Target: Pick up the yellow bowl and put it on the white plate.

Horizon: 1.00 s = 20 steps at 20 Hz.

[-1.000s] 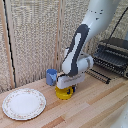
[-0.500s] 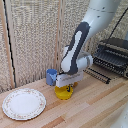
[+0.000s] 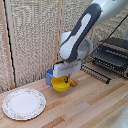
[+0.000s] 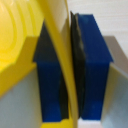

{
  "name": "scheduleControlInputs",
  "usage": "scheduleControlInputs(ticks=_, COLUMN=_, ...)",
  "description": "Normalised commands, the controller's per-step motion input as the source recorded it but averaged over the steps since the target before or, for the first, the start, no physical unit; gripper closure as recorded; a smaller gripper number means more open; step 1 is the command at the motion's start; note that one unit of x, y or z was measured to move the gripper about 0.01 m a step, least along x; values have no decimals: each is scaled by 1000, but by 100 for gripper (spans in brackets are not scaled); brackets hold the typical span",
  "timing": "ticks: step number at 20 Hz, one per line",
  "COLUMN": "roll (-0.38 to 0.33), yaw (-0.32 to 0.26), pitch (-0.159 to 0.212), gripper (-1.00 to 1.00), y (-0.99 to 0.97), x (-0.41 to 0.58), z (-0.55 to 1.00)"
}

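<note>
Gripper [image 3: 65,79] down over the bowl [image 3: 61,86], near the back edge of the counter [image 3: 95,107], roughly midway along it. Jaws clenched on the bowl's rim: in the wrist view, yellow wall of the bowl [image 4: 59,60] pinched between two blue fingers [image 4: 92,65], one inside the bowl, one outside, black pads pressed against the thin plastic. The bowl hangs clear of the wood.

Blue mug [image 3: 49,76] just behind the bowl, toward the wall, partly hidden by the gripper block. Small orange piece [image 3: 73,82] touching or just beside the bowl on the exterior view's right; contact not clear. Plate [image 3: 23,104] flat on the counter near the back edge, toward the exterior view's left corner, well apart from the bowl, faint pattern round its rim, nothing on it. Black wire rack [image 3: 111,59] at the back toward the exterior view's right, well clear of the gripper. Arm [image 3: 82,35] sweeping down from the upper right of the exterior view, wrist bent over the bowl. Woven screen [image 3: 30,40] behind everything along the counter's back edge.

Bowl upright, opening upward, ribbed inside visible in the wrist view. Bowl not yet over the plate.
</note>
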Motion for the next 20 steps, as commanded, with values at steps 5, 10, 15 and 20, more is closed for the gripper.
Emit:
scheduleControlInputs(ticks=5, roll=35, yaw=0, pitch=13, gripper=100, y=459, x=490, z=523)
scheduleControlInputs(ticks=10, roll=1, yaw=0, pitch=15, gripper=100, y=666, x=654, z=264)
scheduleControlInputs(ticks=15, roll=0, yaw=0, pitch=14, gripper=100, y=842, x=569, z=99)
scheduleControlInputs(ticks=20, roll=-1, yaw=1, pitch=23, gripper=100, y=952, x=269, z=53)
